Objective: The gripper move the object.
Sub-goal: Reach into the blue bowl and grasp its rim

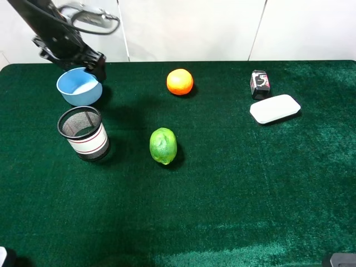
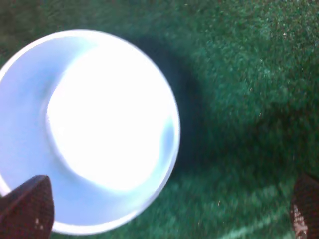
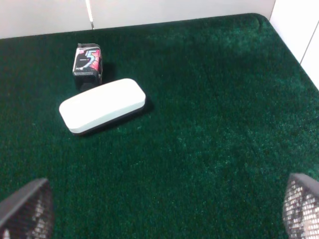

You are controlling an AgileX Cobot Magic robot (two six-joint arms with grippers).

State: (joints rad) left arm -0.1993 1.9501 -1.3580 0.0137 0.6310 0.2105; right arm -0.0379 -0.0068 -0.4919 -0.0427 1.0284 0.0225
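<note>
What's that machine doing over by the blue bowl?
Its left gripper hangs open over the light blue bowl, not gripping it yet. The bowl sits on the green cloth, far left, beside a mesh cup. The right gripper, also open and empty, faces the white dish.

I see a smooth, glossy round light blue plastic bowl (image 1: 79,87), beside it a black metal-mesh cup (image 1: 83,132), on matt fuzzy green cloth (image 1: 250,194).

The only readable mark is a large stylised "5" on the small black rectangular packet (image 3: 87,60) (red and blue on its face; finer print is too blurred).
</note>
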